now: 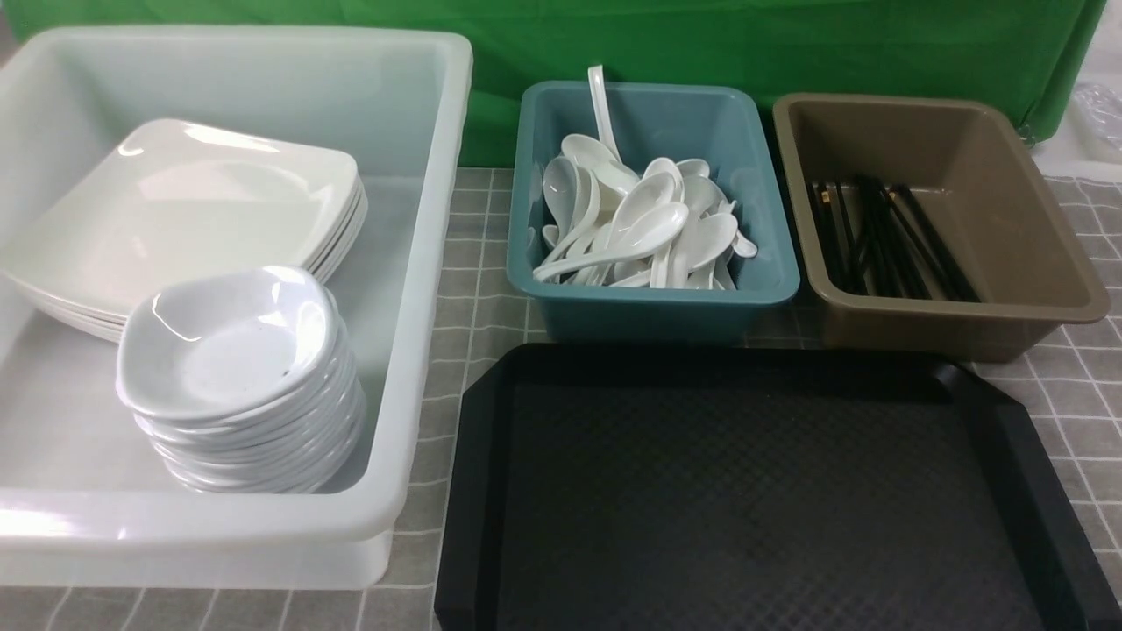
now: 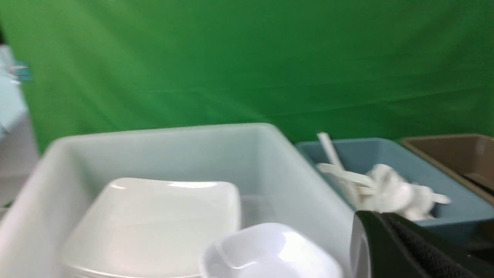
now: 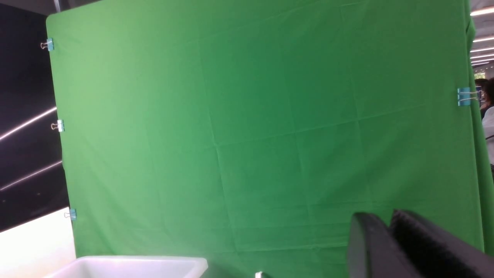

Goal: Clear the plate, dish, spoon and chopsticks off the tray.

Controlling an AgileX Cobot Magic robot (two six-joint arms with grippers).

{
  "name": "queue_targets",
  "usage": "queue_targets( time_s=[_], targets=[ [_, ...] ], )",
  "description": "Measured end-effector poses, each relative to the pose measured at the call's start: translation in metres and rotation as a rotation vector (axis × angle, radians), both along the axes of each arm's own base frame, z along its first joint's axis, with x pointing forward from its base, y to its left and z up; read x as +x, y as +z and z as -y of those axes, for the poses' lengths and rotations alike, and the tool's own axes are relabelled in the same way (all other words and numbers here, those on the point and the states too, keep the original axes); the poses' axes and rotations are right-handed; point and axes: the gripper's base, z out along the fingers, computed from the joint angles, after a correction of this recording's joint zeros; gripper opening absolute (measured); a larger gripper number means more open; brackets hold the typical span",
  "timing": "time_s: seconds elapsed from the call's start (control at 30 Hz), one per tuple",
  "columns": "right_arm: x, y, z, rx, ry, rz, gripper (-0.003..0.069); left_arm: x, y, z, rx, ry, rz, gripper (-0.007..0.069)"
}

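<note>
The tray lies bare at the table's near edge; plates fill the white bin, spoons the teal bin. Left gripper is closed, holding nothing; the right gripper's gap I cannot tell. The leaning spoon could topple if the bin is nudged

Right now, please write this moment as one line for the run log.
tray: nothing on it | plates, dishes: white bin | spoons: teal bin | chopsticks: brown bin | left gripper: shut
</note>
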Motion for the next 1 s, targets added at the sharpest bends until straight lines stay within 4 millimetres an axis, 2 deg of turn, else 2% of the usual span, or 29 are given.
queue_targets(
  time_s=[0.1, 0.23, 0.43, 0.6, 1.0],
  targets=[
    [0.000, 0.000, 0.000, 0.000, 0.000, 0.000, 0.0125, 0.005, -0.028, -0.006, 0.000, 0.103, 0.043, 0.0004],
    [0.000, 0.000, 0.000, 0.000, 0.000, 0.000, 0.0136, 0.017, -0.069, -0.010, -0.027, 0.157, -0.036, 0.0004],
    [0.000, 0.000, 0.000, 0.000, 0.000, 0.000, 0.0160, 0.023, -0.103, -0.011, -0.043, 0.165, -0.139, 0.0004],
    [0.000, 0.000, 0.000, 0.000, 0.000, 0.000, 0.0170, 0.025, -0.118, -0.010, -0.030, 0.129, -0.183, 0.0004],
    [0.000, 0.000, 0.000, 0.000, 0.000, 0.000, 0.0193, 0.025, -0.118, -0.010, -0.021, 0.122, -0.184, 0.0004]
  ],
)
